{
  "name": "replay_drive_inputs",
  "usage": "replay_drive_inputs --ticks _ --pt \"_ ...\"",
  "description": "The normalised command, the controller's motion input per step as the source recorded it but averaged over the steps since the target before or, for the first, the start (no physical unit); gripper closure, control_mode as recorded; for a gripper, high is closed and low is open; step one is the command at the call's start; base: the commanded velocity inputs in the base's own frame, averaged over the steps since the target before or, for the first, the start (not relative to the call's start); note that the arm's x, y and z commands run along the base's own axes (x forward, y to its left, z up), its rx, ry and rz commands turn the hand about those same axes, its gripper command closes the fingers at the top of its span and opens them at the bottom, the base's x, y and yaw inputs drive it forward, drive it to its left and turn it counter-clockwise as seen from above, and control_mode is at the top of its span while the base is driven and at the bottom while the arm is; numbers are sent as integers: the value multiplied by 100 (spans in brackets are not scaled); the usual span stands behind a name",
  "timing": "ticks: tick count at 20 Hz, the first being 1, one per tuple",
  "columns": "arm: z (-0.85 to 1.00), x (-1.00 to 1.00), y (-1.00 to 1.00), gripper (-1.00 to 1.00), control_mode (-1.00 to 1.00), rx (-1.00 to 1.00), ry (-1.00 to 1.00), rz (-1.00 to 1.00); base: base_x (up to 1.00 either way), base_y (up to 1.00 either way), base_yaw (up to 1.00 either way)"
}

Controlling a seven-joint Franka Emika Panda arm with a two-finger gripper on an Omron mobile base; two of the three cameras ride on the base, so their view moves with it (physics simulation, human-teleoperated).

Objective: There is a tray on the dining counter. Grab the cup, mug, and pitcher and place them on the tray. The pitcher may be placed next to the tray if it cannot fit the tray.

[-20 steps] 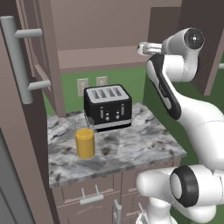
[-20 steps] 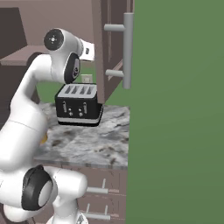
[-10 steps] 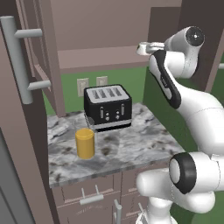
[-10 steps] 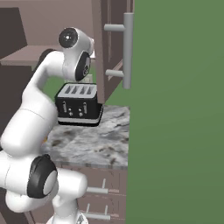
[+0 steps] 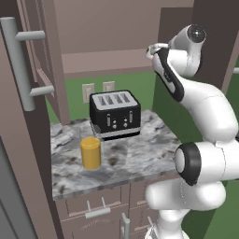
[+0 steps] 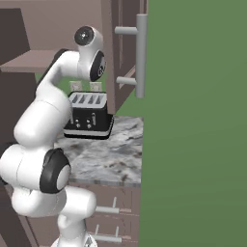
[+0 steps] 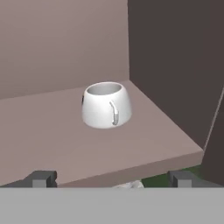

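While the arm is reaching up toward the brown shelf [image 5: 107, 63] in the left base view, its hand is sitting at that shelf's right end, above and to the right of the black toaster [image 5: 115, 114]; the fingers themselves are too small there to judge. The cup [image 5: 90, 152] is standing upright on the small marbled counter [image 5: 135, 161], just in front of the toaster and to its left, well apart from the hand. Seen from the right base view, the arm is folding up past the toaster [image 6: 88, 115] with its wrist level with the shelf [image 6: 29, 60], and the shelf's contents are hidden by the arm. Through the hand view, the gripper [image 7: 111, 179] is spreading its two fingertips [image 7: 41, 178] wide with nothing between them, and the mug [image 7: 106, 105] is sitting upright on the shelf [image 7: 52, 144] ahead, its handle facing the camera. The step in hand is judged to be the approach to the mug. A good grasp probably calls for advancing level over the shelf edge, keeping the mug centred between the fingers, and closing across the body beside the handle rather than on it.
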Motion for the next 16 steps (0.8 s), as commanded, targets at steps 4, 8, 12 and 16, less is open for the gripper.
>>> replay_drive_inputs --ticks 4,8,12,16 --pt "-6 50 0 -100 -100 0 1 0 0 0 0" --pt "-3 42 -3 -100 -100 0 0 0 0 0 0" --pt "-11 33 -8 -100 -100 0 0 0 0 0 0" --pt "-17 21 -4 -100 -100 0 1 0 0 0 0"
